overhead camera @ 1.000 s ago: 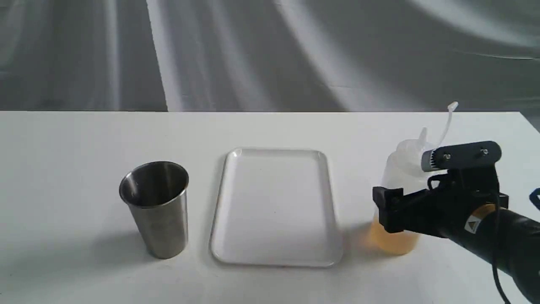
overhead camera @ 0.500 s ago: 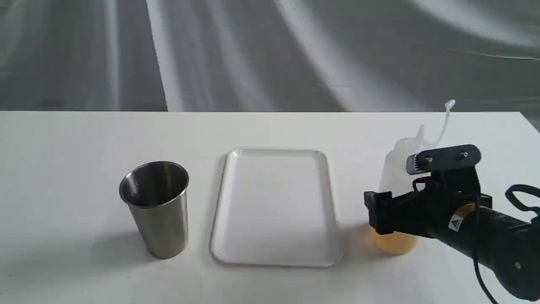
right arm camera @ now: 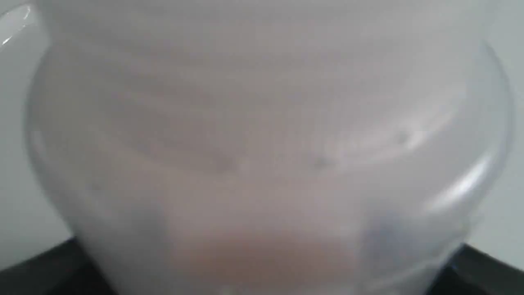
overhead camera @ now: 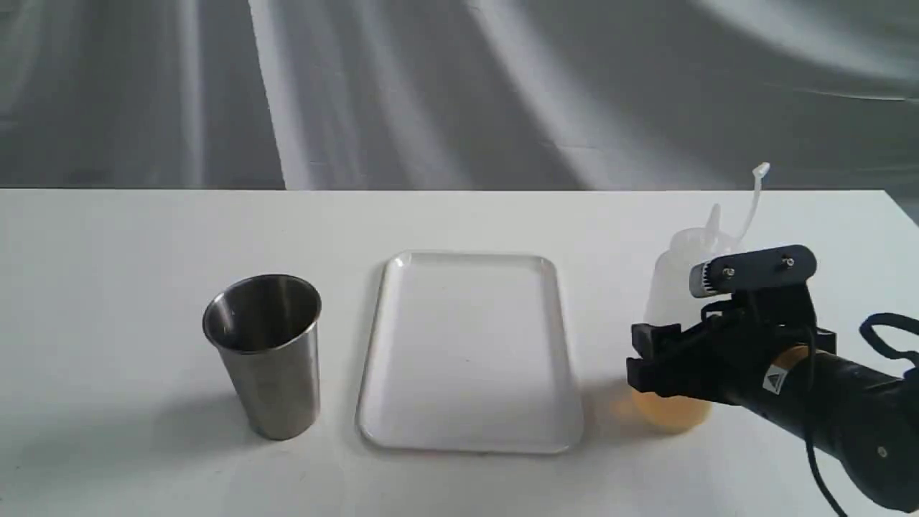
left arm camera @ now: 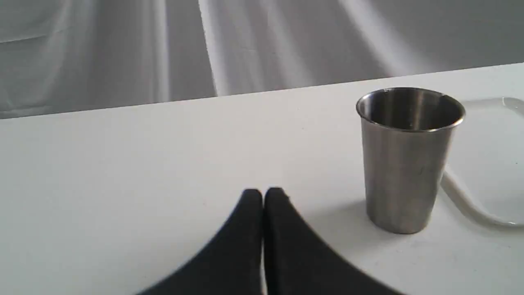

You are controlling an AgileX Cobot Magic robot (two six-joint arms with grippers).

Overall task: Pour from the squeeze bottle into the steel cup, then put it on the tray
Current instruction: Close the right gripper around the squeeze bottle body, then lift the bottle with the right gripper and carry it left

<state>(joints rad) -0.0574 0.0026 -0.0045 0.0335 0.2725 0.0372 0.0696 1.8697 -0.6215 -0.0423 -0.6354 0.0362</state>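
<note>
The squeeze bottle [overhead camera: 675, 287] stands upright on the table at the right, amber liquid low in it and its cap strap sticking up. My right gripper [overhead camera: 664, 355] reaches in from the right with its fingers on either side of the bottle's lower body, pressed against it. Up close in the right wrist view, the bottle [right arm camera: 262, 143] fills the picture. The steel cup [overhead camera: 266, 352] stands upright at the left, and the white tray [overhead camera: 467, 352] lies between cup and bottle with nothing on it. My left gripper [left arm camera: 264, 192] is shut, well above the table beside the cup [left arm camera: 409, 159].
The white table [overhead camera: 108, 287] ends at a grey draped backdrop. A corner of the tray [left arm camera: 491, 164] shows just beyond the cup in the left wrist view. The table's right edge runs well to the right of the bottle.
My right gripper slid forward around the bottle, then its near finger drew in against the bottle. The bottle's cap strap rose slightly. Cup and tray stayed put.
</note>
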